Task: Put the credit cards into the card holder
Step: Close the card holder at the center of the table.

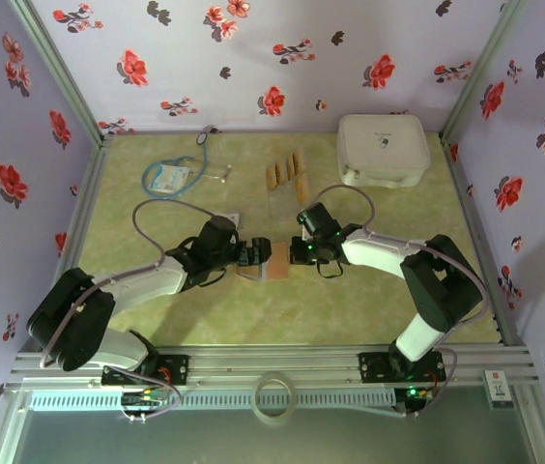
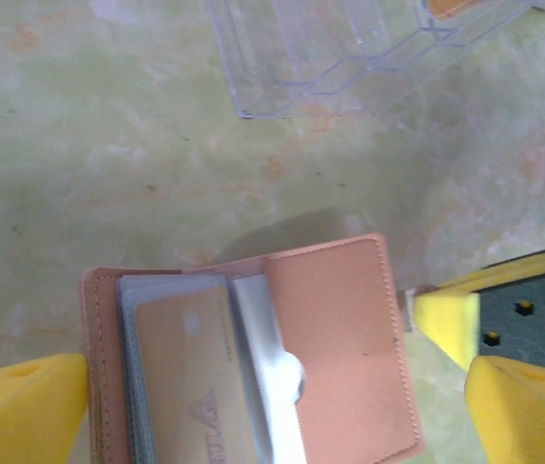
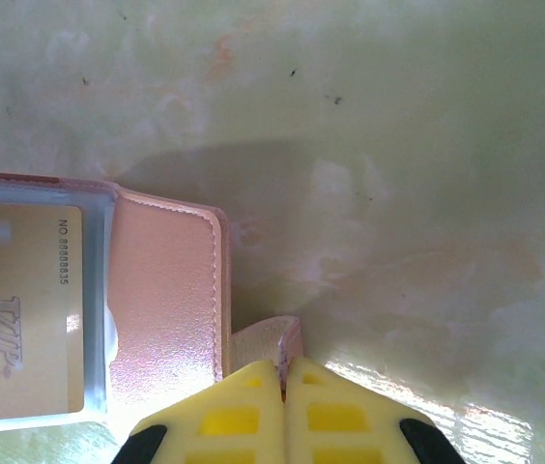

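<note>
Card holder (image 1: 265,262): lies open on the surface (image 1: 359,311), inside face up, midway between your two pincers. One gold card (image 3: 21,319) already sits in its clear pocket.
Left pincer (image 2: 272,401): fingers spread wide, one on either side of the card holder, holding nothing.
Right pincer (image 3: 282,387): fingers pressed together at the card holder's right edge, with its small strap tab (image 3: 265,340) nipped at their tips.
Credit cards (image 1: 285,172): five tan pieces standing in a clear stand (image 2: 330,58) on the far side of the card holder, well apart from it.
Cards, handling: likely thin, stiff, light and slick-faced. Because they stand upright, you can pinch one across its flat faces near the top edge. Lying flat, it would be hard to lift.
Card holder, handling: looks soft, light and leather-like, so it will probably slide or fold shut if it is pushed. Pin it by the tab or flap while a card goes in.
Pocket: clear plastic and probably a snug fit. Bring the card in square and shallow, because a tilted corner will likely catch on the lip.
Watch: a hard squeeze could make a slick card shoot out of the grip.
</note>
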`<state>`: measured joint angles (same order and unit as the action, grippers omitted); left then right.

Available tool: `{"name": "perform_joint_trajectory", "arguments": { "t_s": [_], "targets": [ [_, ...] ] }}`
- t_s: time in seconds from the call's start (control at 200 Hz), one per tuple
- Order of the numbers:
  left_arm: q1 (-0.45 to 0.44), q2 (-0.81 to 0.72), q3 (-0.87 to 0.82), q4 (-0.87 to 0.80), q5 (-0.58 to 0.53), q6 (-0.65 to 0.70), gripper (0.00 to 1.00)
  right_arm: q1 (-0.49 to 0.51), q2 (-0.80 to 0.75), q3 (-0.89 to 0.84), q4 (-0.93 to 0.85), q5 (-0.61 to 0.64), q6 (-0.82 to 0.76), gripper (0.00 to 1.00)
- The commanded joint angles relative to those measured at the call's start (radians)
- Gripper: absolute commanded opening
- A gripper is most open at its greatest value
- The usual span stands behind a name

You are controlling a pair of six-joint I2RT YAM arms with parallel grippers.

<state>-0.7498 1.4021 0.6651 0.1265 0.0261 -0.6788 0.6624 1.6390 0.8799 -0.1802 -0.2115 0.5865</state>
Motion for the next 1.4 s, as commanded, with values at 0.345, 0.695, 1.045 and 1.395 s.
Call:
{"name": "perform_joint_trajectory", "arguments": {
  "t_s": [0.345,0.695,1.045,1.395],
  "targets": [
    [-0.097,0.088,0.06,0.166,0.02,-0.098,1.0,-0.038,-0.066,-0.04,-0.034,0.031,0.001,0.3],
    [-0.162,0.182,0.092,0.216,-0.002,-0.129,1.0,-0.182,-0.242,-0.12,-0.122,0.044,-0.011,0.39],
    [-0.191,0.279,0.083,0.183,-0.085,-0.204,1.0,-0.208,-0.401,-0.196,-0.173,0.039,0.018,0.43],
    [-0.154,0.119,0.163,-0.022,-0.089,-0.119,1.0,-0.148,-0.475,-0.187,-0.135,-0.031,0.083,0.42]
  ]
}}
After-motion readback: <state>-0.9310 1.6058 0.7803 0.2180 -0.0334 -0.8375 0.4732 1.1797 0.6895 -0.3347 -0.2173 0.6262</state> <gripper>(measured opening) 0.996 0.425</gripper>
